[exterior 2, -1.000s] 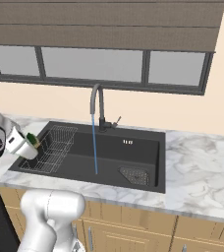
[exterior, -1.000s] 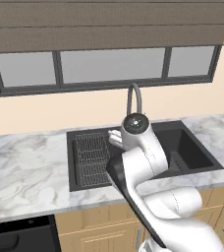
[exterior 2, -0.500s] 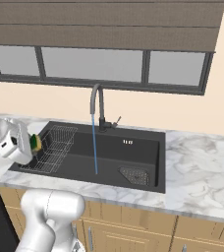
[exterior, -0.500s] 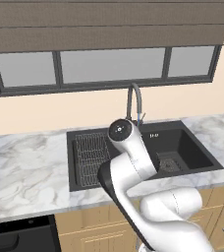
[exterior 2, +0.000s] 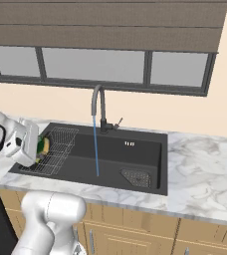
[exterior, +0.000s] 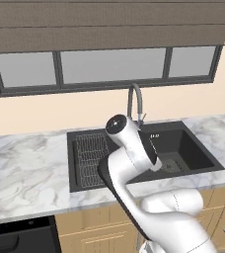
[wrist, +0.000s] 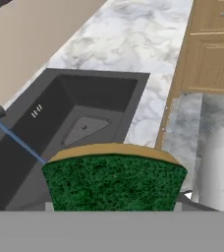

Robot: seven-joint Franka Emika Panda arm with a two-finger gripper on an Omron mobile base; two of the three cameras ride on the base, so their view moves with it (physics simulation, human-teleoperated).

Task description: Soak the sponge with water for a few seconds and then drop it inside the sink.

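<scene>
My gripper [exterior 2: 35, 149] is shut on the sponge [exterior 2: 42, 146], a small block with a green face over yellow. It hangs above the wire rack [exterior 2: 56, 152] at the left end of the black sink [exterior 2: 145, 149]. The water [exterior 2: 95, 147] falls as a thin blue stream from the curved faucet [exterior 2: 98, 102], well to the right of the sponge and apart from it. In the hand view the sponge [wrist: 114, 179] hides the fingertips, with the water [wrist: 15, 140] slanting past its left edge and the sink [wrist: 99, 93] beyond. The arm hides the gripper in the left base view.
A drain strainer [exterior 2: 135, 178] lies in the sink's right half. Marble counter [exterior 2: 200, 164] runs on both sides of the basin, with wooden cabinets [wrist: 212, 49] below. The window wall stands close behind the faucet [exterior: 134, 101]. A dark appliance [exterior: 16, 239] sits low at the left.
The hand has carried the sponge a little to the right, toward the stream, still over the rack. The arm's upper joint has swung left. The grip is unchanged.
</scene>
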